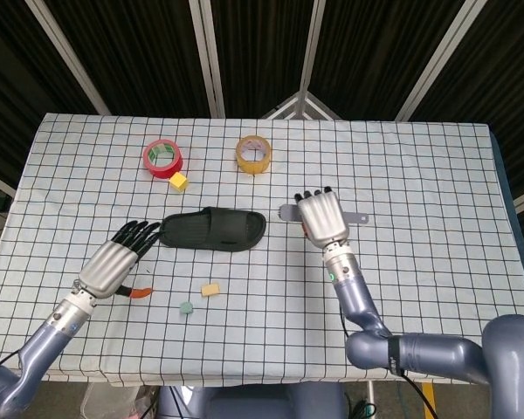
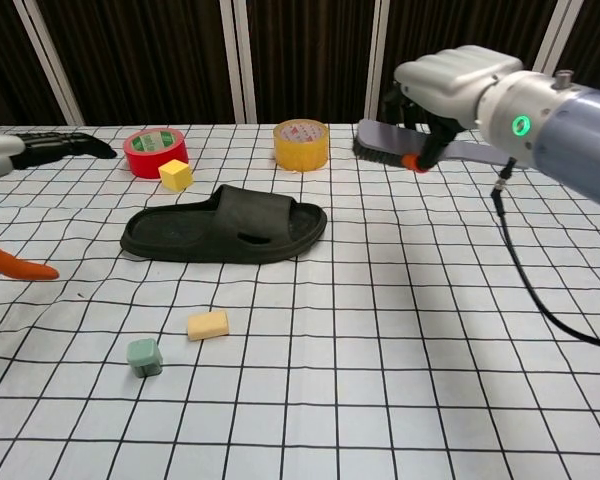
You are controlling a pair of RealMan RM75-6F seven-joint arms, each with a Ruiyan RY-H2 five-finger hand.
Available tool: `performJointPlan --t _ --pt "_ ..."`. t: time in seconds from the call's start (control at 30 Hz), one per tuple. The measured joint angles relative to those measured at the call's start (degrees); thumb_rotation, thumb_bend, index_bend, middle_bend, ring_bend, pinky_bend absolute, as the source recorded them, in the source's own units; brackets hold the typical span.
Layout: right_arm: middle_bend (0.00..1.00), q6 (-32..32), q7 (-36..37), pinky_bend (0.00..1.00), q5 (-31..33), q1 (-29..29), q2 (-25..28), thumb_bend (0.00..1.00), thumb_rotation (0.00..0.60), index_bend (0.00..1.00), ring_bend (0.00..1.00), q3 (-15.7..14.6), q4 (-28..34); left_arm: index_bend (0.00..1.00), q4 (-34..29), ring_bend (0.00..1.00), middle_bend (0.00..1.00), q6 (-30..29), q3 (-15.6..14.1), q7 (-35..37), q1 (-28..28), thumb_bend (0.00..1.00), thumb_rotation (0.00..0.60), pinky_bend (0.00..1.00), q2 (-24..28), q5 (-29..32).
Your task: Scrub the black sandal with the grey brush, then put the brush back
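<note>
The black sandal (image 1: 214, 229) (image 2: 225, 230) lies flat in the middle of the checked table, its length running left to right. My right hand (image 1: 321, 216) (image 2: 450, 90) grips the grey brush (image 1: 288, 212) (image 2: 380, 140) from above, just right of the sandal. In the chest view the brush is off the cloth, its handle sticking out past the hand. My left hand (image 1: 122, 253) (image 2: 30, 150) holds nothing and is stretched out flat, with its dark fingertips (image 1: 148, 232) close to the sandal's left end. I cannot tell whether they touch it.
A red tape roll (image 1: 163, 159) (image 2: 155, 152) and a yellow tape roll (image 1: 254, 154) (image 2: 301, 145) stand behind the sandal. A yellow cube (image 1: 179, 181) (image 2: 176, 174) sits by the red roll. A tan block (image 1: 210, 289) (image 2: 208, 324) and a green cube (image 1: 186, 308) (image 2: 144, 357) lie in front.
</note>
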State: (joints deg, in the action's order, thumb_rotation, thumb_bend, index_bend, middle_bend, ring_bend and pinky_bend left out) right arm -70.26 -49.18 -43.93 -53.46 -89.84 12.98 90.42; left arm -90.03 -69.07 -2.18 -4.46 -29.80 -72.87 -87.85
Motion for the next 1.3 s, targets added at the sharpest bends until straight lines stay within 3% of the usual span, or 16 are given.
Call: performJointPlan --t 0.23,0.33,0.53,0.73,0.8,0.87,0.93,1.0,1.1,1.3 --pt "0.65 -1.8 7.5 0.4 -2.8 9.2 3.6 0.5 0.6 0.78 0.49 -7.3 1.2 0.0 0.8 0.0 0.0 -15.2 -3.9 -0.6 10.9 0.1 0.502 0.02 1.2 -4.5" --pt "0.65 -1.2 10.4 0.4 -4.0 11.7 3.9 0.5 0.6 0.78 0.49 -9.5 0.3 0.0 1.9 0.0 0.0 -18.1 -4.9 -2.0 13.8 0.1 0.492 0.02 0.8 -6.5" --pt "0.65 1.4 12.0 0.4 -4.6 13.2 3.2 0.5 0.6 0.78 0.49 -10.7 -2.4 0.0 2.6 0.0 0.0 -18.5 -4.5 -3.6 14.9 0.1 0.49 0.02 -0.1 -6.6" --pt "0.65 3.3 10.0 0.4 -4.3 12.8 2.1 0.5 0.6 0.77 0.49 -9.8 -3.6 0.0 2.6 0.0 0.0 -15.2 -3.2 -4.3 14.6 0.1 0.488 0.02 -0.5 -4.6" --pt "0.61 3.6 9.6 0.39 -4.2 12.8 1.9 0.5 0.6 0.68 0.49 -9.8 -3.5 0.0 2.6 0.0 0.0 -14.7 -3.0 -4.3 14.5 0.1 0.489 0.02 -0.6 -4.3" --pt "0.51 4.0 9.1 0.36 -4.2 12.9 1.7 0.5 0.6 0.48 0.44 -10.0 -3.5 0.0 2.7 0.0 0.0 -14.2 -2.8 -4.3 14.5 0.1 0.49 0.02 -0.6 -4.1" --pt "0.35 4.3 8.3 0.29 -4.1 12.9 1.5 0.5 0.6 0.18 0.33 -10.4 -3.6 0.0 2.8 0.0 0.0 -13.8 -2.7 -4.2 14.4 0.1 0.49 0.02 -0.6 -4.1" --pt "0.22 4.8 7.2 0.23 -3.6 12.9 1.3 0.5 0.6 0.04 0.24 -10.8 -3.6 0.0 2.9 0.0 0.0 -13.3 -2.6 -4.2 14.4 0.1 0.49 0.02 -0.7 -4.0" --pt "0.13 6.2 4.9 0.2 -1.4 12.8 1.4 0.5 0.6 0.0 0.15 -11.4 -3.2 0.0 3.0 0.0 0.0 -12.6 -2.5 -4.1 14.3 0.1 0.49 0.02 -0.7 -4.0" --pt "0.05 6.5 2.5 0.18 0.2 12.6 2.1 0.49 0.6 0.0 0.08 -11.7 -0.7 0.0 3.2 0.0 0.0 -12.1 -2.1 -3.5 14.3 0.1 0.49 0.02 -0.6 -3.9"
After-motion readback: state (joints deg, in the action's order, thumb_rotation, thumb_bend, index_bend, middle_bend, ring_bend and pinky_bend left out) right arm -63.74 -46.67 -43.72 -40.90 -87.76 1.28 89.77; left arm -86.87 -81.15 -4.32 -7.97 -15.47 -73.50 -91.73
